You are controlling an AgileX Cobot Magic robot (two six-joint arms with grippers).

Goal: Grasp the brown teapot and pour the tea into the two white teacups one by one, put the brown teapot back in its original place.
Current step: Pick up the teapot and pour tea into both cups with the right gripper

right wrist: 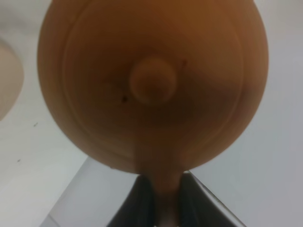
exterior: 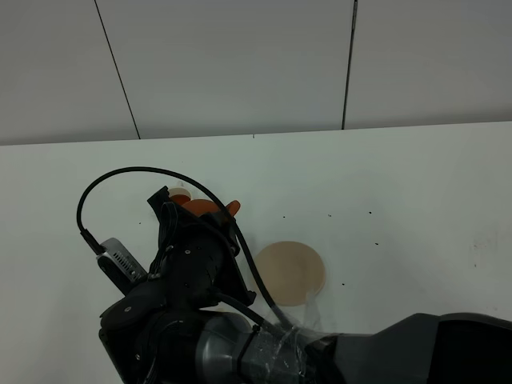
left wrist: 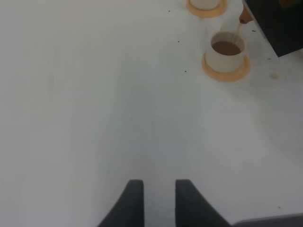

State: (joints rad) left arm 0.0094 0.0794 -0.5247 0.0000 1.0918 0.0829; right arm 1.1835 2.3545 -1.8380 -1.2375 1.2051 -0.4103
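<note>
Teapot (exterior: 210, 206) first, from the high camera: only a sliver of the brown teapot shows above the right arm (exterior: 200, 272), which reaches across to the left half of the white bench (exterior: 400, 200). One white teacup (exterior: 179, 193) peeks out at the teapot's 10 o'clock. The beige disc (exterior: 292, 272) lies bare at the teapot's 4 o'clock, near but apart. The right claw itself is partly in view here.

Left wrist camera: the left claw (left wrist: 158, 201) hangs over bare bench, fingers a narrow gap apart, holding nothing. Far ahead stands a teacup with tea in it (left wrist: 227, 51) on an orange coaster (left wrist: 226, 73); a thin stream falls into it from the spout (left wrist: 245, 18). A second cup (left wrist: 207, 4), also on a coaster, is cut off by the edge.

Right wrist camera: the teapot fills the view, lid knob (right wrist: 152, 79) central. The right claw (right wrist: 166, 198) pinches its loop handle (right wrist: 163, 175) at the body's 6 o'clock.
</note>
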